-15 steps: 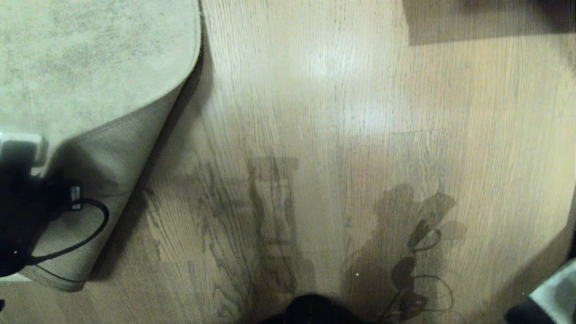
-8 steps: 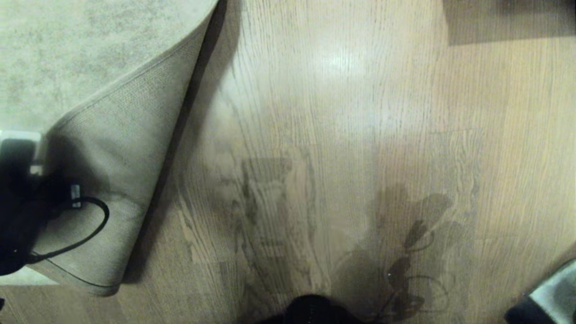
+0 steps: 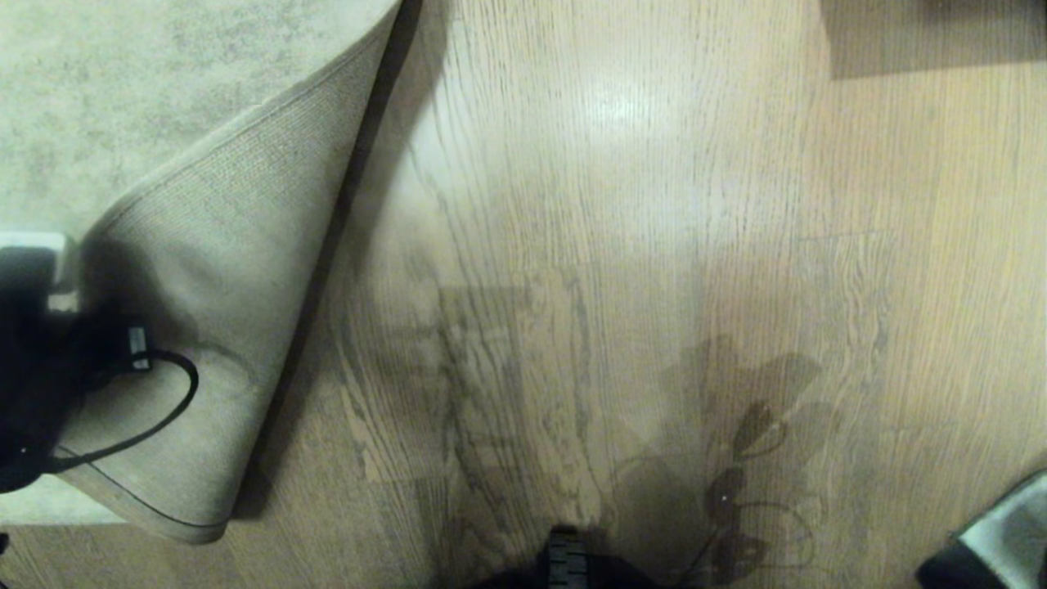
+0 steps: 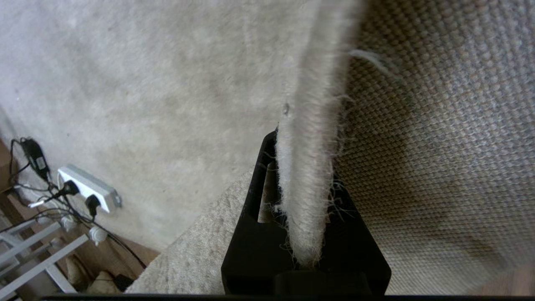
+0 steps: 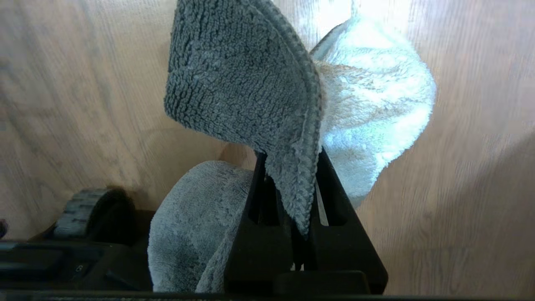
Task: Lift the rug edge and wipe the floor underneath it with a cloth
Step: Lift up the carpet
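Floor (image 3: 638, 213): light brown wood-grain planks with a soft sheen fill most of the head view; shadows of the robot's arms and cables fall on the near part.
Rug: a large pale beige-grey mottled rug lies flat at the far left of the head view, reaching past the picture's edge.
Rug edge (image 3: 204, 343): the corner is raised and folded back over the rug, showing its tan woven backing; the flap slopes from the far fold down to a rounded tip near the robot, and a dark shadow runs along its floor side.
Left hand (image 4: 303, 209): closed on the rug edge, the black fingers pinching the fuzzy bound border, pile on one side and woven backing on the other. In the head view the arm is a dark mass at the left margin with a looped black cable lying over the backing.
Right hand (image 5: 303, 217): closed on the cloth, held above bare floor; in the head view only a pale and dark part at the near right corner shows.
Cloth (image 5: 250, 83): clamped between the right fingers, a dark grey fuzzy fold standing up, a pale bluish-white side spreading beside it, and another grey lobe hanging near the hand's base.
Power strip (image 4: 87, 188): white, with plugs and cables, on the rug near its far border in the left wrist view.
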{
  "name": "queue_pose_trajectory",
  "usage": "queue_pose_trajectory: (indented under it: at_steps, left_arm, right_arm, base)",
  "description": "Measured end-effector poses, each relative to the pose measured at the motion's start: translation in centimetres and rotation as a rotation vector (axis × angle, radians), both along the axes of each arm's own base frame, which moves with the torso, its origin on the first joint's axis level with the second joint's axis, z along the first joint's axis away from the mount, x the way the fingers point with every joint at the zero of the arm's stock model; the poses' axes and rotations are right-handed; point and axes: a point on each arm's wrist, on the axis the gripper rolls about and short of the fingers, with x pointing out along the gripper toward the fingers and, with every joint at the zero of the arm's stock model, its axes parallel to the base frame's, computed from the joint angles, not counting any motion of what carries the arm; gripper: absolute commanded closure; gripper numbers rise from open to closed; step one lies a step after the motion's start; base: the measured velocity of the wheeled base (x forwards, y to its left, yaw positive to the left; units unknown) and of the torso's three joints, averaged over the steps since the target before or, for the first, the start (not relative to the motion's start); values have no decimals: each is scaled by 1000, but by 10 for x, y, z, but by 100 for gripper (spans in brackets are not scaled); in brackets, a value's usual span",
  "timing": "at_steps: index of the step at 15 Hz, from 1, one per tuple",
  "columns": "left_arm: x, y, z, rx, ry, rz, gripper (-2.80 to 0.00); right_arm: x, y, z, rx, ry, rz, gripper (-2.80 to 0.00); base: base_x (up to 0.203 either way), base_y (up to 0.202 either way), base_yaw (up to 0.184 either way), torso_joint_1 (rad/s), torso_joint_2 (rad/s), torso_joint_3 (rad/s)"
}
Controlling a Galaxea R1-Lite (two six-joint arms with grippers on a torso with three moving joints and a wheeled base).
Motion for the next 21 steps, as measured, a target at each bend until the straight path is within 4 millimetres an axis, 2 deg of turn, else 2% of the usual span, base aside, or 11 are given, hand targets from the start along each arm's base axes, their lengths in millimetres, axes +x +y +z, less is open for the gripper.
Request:
queue_pose_trajectory:
  at_steps: [4, 7, 10, 12, 21]
  left_arm:
    - [10, 3, 3, -1, -27, -15, 0]
    - [29, 6, 3, 17, -99, -19, 0]
    - [46, 3, -2, 52, -168, -30, 0]
    - [52, -3, -8, 54, -152, -49, 0]
    - [57, -14, -13, 97, -113, -85, 0]
  right_arm:
    - [0, 0, 0, 1, -1, -1, 0]
    - [0, 0, 0, 1, 0, -1, 0]
    - [0, 0, 0, 1, 0, -2, 0]
    - [0, 0, 0, 0, -1, -2, 0]
    - [0, 0, 2, -78, 0, 7, 0]
  base:
    - [0, 0, 0, 0, 0, 0]
    - [0, 0, 0, 0, 0, 0]
    - [0, 0, 0, 0, 0, 0]
    - [0, 0, 0, 0, 0, 0]
    - [0, 0, 0, 0, 0, 0]
